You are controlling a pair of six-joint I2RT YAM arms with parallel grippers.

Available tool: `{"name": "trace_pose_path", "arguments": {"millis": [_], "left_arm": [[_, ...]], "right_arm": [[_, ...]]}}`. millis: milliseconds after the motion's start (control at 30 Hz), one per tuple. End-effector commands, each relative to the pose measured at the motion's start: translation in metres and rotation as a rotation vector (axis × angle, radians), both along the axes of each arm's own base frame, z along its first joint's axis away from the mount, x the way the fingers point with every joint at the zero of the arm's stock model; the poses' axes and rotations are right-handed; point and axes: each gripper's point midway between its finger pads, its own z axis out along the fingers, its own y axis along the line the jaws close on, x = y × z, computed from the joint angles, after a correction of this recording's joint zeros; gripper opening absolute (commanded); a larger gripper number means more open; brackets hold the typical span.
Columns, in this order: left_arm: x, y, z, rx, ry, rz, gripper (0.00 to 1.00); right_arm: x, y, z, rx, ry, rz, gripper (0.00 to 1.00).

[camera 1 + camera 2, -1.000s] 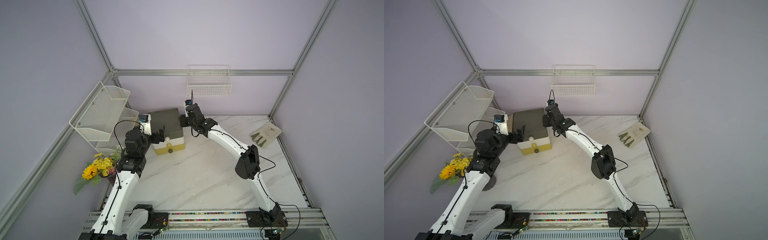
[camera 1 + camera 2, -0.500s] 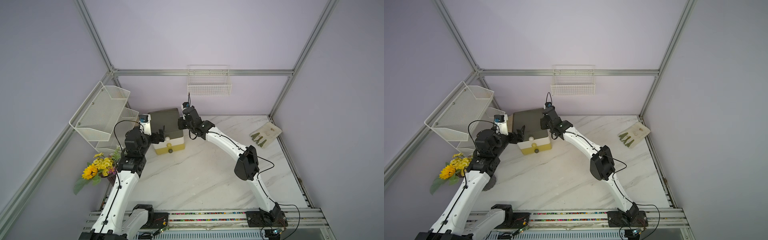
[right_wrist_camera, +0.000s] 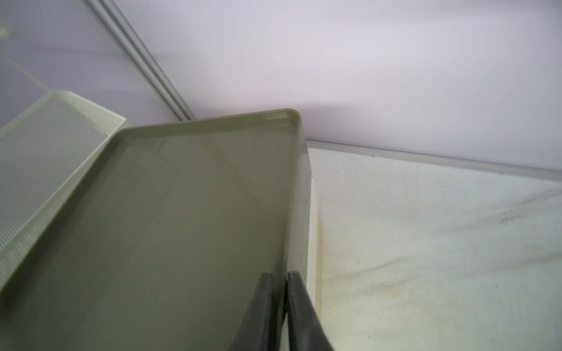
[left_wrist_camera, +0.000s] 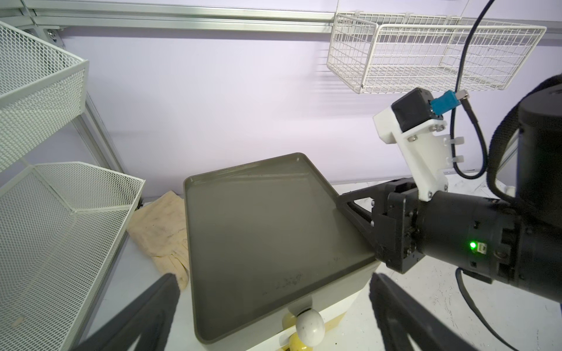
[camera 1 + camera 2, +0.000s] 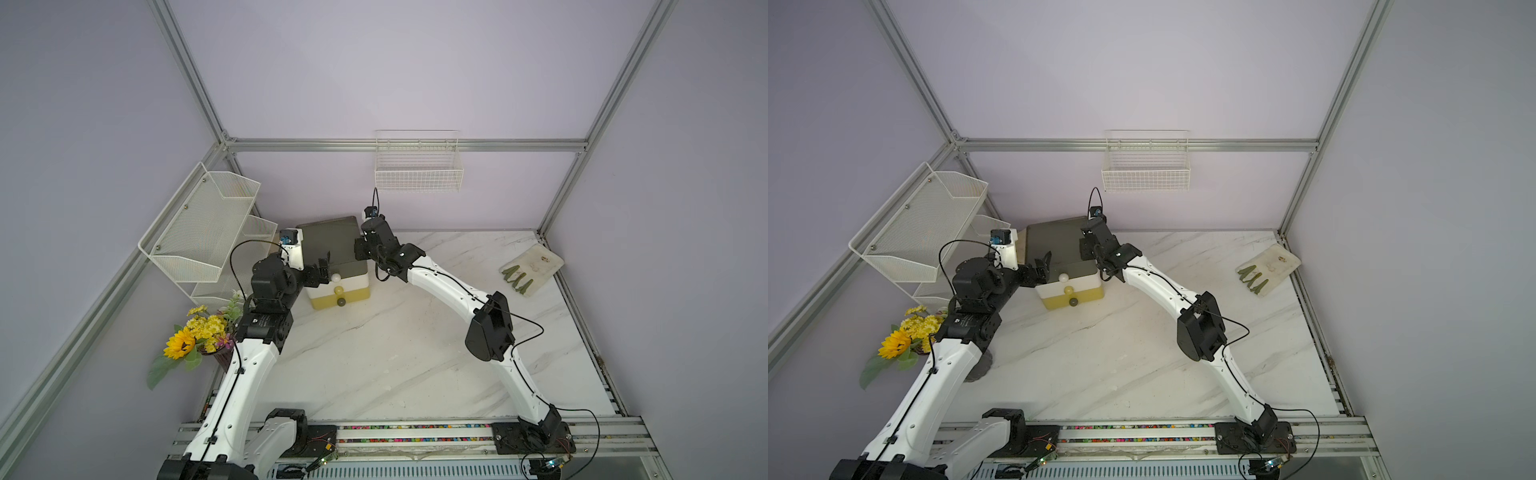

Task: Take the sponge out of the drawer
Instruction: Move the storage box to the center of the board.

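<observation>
While R gripper [image 3: 279, 275] jaws pinch drawer unit [image 5: 328, 237] top rim, L gripper [image 4: 273, 277] jaws gape wide by white knob [image 4: 310, 325].

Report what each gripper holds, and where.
Right gripper pinches the drawer unit by its top's raised side rim. Left gripper is open, holding nothing.

Drawer unit's olive top [image 3: 170, 243] filling the foreground, right gripper [image 3: 282, 310] pinched astride its raised rim, marble table [image 3: 425, 243] beside it, mesh shelf [image 3: 39, 158] on its opposite side, lilac wall [image 3: 365, 60] behind it.
</observation>
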Motion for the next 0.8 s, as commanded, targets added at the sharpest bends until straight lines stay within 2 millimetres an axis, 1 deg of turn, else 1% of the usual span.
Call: {"name": "trace_pose_path", "arguments": {"millis": [0,33,100,233,300,567,767], "left_arm": [[0.002,0.001,0.009,0.006,-0.043,-0.006,1.00],[0.002,0.001,0.009,0.006,-0.042,-0.006,1.00],[0.002,0.001,0.009,0.006,-0.042,-0.007,1.00],[0.003,0.001,0.009,0.005,-0.044,-0.006,1.00],[0.003,0.001,0.009,0.003,-0.045,-0.006,1.00],[0.003,0.001,0.007,0.002,-0.042,-0.006,1.00],[0.004,0.002,0.006,0.002,-0.040,-0.004,1.00]], "right_arm": [[-0.002,-0.001,-0.021,-0.068,0.025,0.010,0.04],[-0.002,-0.003,-0.020,-0.071,0.019,-0.003,0.00],[0.000,-0.009,-0.014,-0.076,0.001,-0.031,0.00],[0.001,-0.025,0.008,-0.075,-0.053,-0.100,0.00],[0.002,-0.036,0.019,-0.085,-0.083,-0.142,0.00],[-0.002,-0.082,0.052,-0.179,-0.161,-0.296,0.00],[-0.004,-0.114,0.075,-0.169,-0.178,-0.361,0.00]]}}
